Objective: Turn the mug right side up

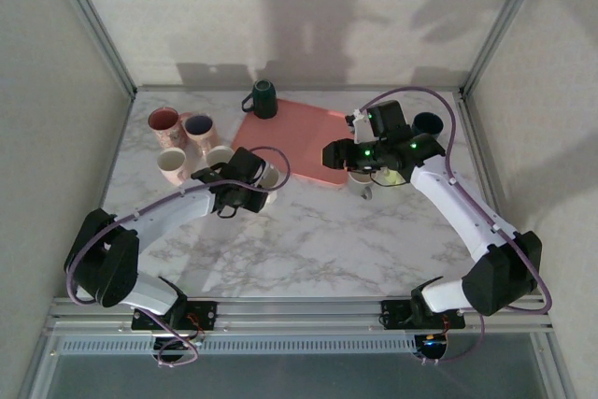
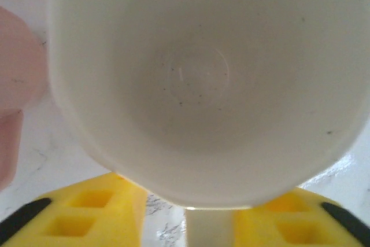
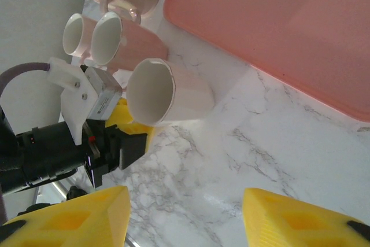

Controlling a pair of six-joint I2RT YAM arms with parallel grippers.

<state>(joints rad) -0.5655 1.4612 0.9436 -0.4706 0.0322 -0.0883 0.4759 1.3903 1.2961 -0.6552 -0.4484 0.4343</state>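
Two grippers, one pale mug (image 3: 185, 93): it sat on marble table (image 3: 260, 143) beside pink mat (image 3: 277, 27), mouth turned straight at my left gripper (image 2: 196, 212), long axis in line with that gripper's reach. Left jaws apart at near rim, clamping nothing. Right gripper (image 3: 185, 201) gaped empty, well apart from mug. Left nearer.

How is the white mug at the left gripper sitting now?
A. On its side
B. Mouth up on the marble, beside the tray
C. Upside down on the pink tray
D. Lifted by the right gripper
B: the left wrist camera looks down into the open mouth of the white mug, and it stands on the marble table beside the pink tray.
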